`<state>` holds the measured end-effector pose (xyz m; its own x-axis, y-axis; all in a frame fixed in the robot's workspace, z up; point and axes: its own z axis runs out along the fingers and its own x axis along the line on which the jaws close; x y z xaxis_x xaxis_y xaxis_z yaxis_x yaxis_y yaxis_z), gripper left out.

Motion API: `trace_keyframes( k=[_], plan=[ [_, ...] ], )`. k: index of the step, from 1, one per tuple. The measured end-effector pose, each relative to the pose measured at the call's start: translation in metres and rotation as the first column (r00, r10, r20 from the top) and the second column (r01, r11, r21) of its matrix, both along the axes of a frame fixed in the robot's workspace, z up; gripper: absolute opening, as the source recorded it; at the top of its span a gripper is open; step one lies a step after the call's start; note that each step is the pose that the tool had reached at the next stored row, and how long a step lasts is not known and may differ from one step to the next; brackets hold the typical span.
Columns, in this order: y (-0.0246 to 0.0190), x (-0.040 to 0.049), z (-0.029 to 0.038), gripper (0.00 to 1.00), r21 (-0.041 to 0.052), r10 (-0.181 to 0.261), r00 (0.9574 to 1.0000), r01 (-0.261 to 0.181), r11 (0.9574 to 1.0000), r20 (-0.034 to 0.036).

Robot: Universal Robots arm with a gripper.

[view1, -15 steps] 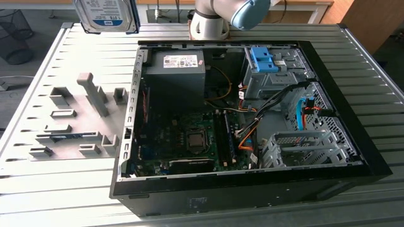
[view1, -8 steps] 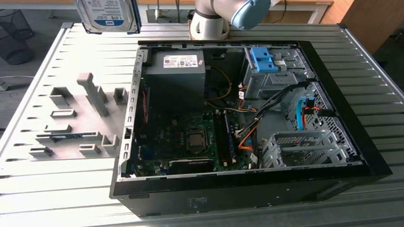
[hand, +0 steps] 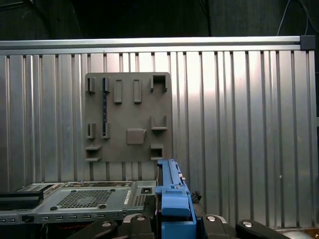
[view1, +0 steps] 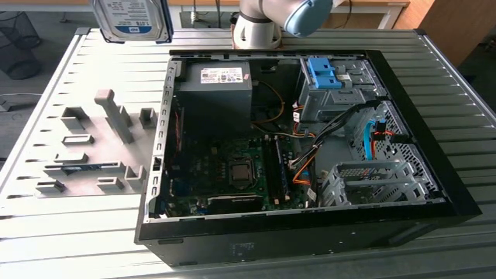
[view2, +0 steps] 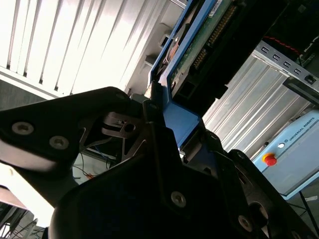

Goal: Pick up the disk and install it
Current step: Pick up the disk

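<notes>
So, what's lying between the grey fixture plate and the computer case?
Just bare ribbed table between plate and case, seen in the first wrist view.

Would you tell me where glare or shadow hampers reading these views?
Second wrist view: the ribbed metal table is washed out by glare, while the black pincer clamping the blue-framed silver hard drive is silhouetted. First wrist view: bright sheen on the table beside the grey fixture plate. Exterior view: uneven light; the open black computer case is shadowed inside.
</notes>
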<state>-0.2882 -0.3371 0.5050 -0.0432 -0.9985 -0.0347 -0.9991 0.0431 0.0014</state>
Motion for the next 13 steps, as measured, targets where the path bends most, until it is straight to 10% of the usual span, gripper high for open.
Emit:
trace_keyframes(
  k=[13],
  plan=[
    [-0.0035, 0.0100, 0.0000, 0.37, 0.0000, 0.000, 1.0000, 0.000, 1.0000, 0.0000]
  ],
)
